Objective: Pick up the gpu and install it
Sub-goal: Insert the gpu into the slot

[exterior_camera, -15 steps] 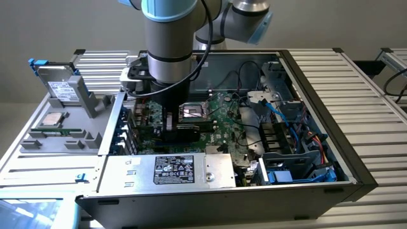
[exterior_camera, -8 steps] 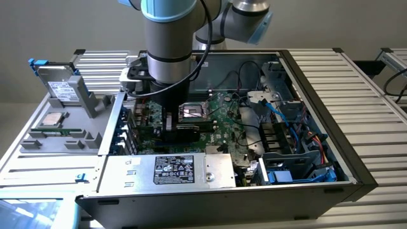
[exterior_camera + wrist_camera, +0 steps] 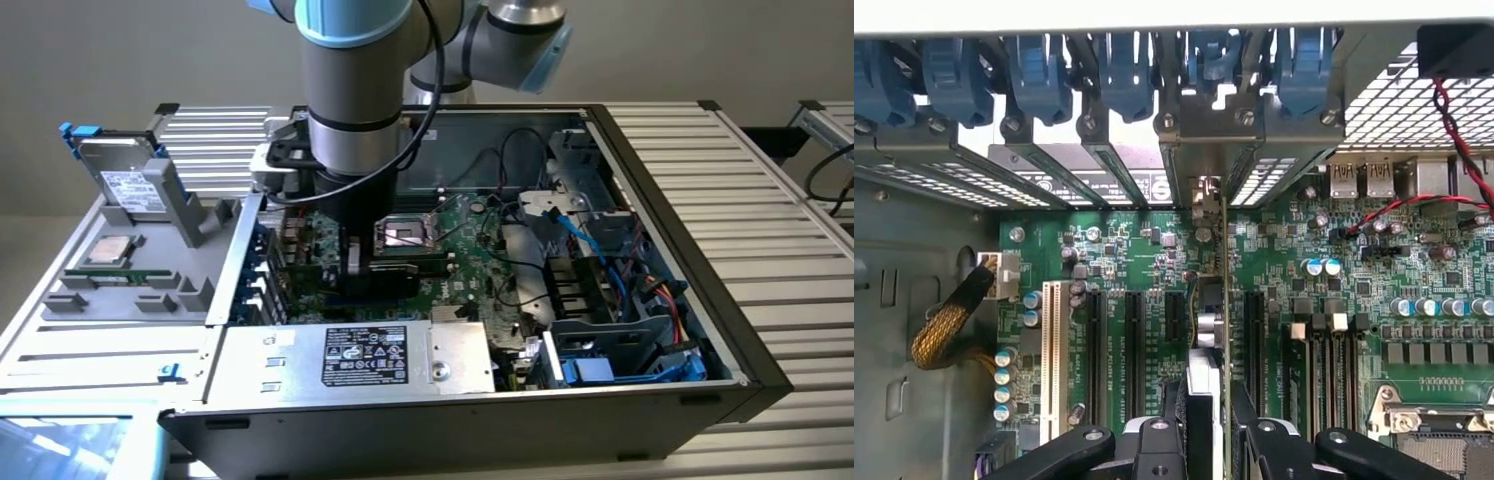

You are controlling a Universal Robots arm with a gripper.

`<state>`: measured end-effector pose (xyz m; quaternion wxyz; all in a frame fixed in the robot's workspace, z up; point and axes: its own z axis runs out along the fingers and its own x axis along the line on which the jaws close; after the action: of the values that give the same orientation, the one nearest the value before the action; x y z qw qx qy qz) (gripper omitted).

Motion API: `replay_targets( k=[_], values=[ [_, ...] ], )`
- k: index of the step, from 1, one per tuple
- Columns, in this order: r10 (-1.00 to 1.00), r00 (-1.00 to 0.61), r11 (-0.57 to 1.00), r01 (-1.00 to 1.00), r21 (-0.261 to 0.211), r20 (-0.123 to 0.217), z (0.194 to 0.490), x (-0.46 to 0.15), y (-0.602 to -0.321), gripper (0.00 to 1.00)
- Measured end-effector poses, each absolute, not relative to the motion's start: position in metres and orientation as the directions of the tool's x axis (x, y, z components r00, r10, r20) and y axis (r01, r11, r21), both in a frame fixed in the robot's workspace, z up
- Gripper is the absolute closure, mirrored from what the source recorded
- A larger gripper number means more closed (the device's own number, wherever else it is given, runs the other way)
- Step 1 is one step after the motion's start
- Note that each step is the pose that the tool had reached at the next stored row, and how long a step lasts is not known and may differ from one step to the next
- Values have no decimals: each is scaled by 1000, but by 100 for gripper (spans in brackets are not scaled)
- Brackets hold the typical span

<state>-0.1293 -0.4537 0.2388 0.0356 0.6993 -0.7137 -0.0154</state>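
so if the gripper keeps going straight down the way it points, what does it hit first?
Most likely the motherboard: the gripper holds the gpu edge-on right over an expansion slot, so the card would seat there first. Remaining depth is unclear.

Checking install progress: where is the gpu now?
The gpu stands on edge between the gripper fingers, over the motherboard slots inside the open case, its bracket toward the rear slot covers.

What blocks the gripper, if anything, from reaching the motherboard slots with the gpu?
Probably nothing, so yes: the gripper holds the gpu edge-on at the motherboard slots, and no cable crosses there.
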Motion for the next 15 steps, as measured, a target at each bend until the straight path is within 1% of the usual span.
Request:
replay_targets(
  k=[15],
  values=[
    [-999, -19, 21, -997, 72, 29, 238, -130, -454, 72]
  ],
)
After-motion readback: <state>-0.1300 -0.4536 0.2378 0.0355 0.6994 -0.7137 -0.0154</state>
